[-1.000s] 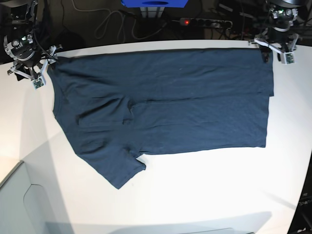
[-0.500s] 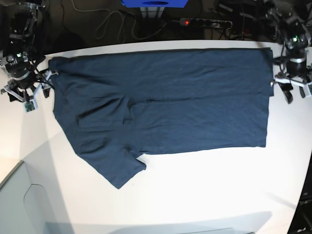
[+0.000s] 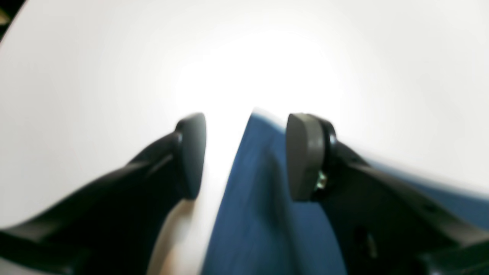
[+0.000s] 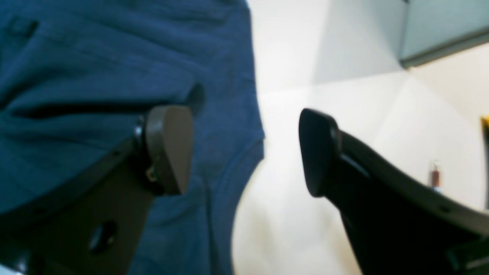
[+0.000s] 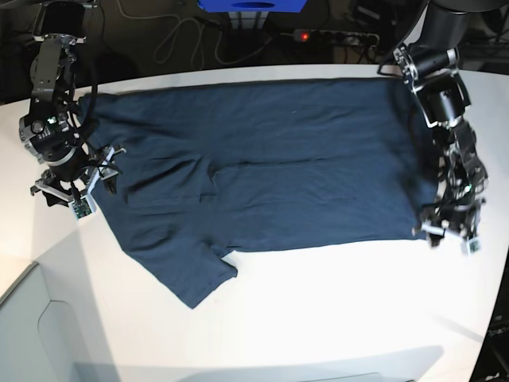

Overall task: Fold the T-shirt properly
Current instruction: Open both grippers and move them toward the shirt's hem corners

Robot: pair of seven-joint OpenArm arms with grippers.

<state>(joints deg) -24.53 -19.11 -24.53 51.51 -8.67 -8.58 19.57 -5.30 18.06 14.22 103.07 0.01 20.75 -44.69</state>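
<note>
The dark navy T-shirt [image 5: 302, 167] lies on the white table [image 5: 334, 310] with its far side folded over toward the front, neck to the left, hem to the right, one sleeve [image 5: 195, 274] pointing to the front. My left gripper [image 5: 451, 231] hovers open at the hem's front right corner. In the left wrist view that corner of the T-shirt [image 3: 259, 214] sits between the open left gripper [image 3: 244, 156] fingers. My right gripper [image 5: 75, 191] is open at the shirt's left edge. In the right wrist view, one of the right gripper's [image 4: 244, 152] fingers [image 4: 170, 149] is above the cloth [image 4: 95, 68] and the other above bare table.
Beyond the table's far edge lie a power strip [image 5: 334, 36] with a red light, cables and a blue box [image 5: 250, 6]. A grey panel [image 5: 24, 334] borders the table at the front left corner.
Both arms have moved from the shirt's far corners toward the front: the left along the hem to its near corner, the right down the neck side. Both grippers stayed open.
</note>
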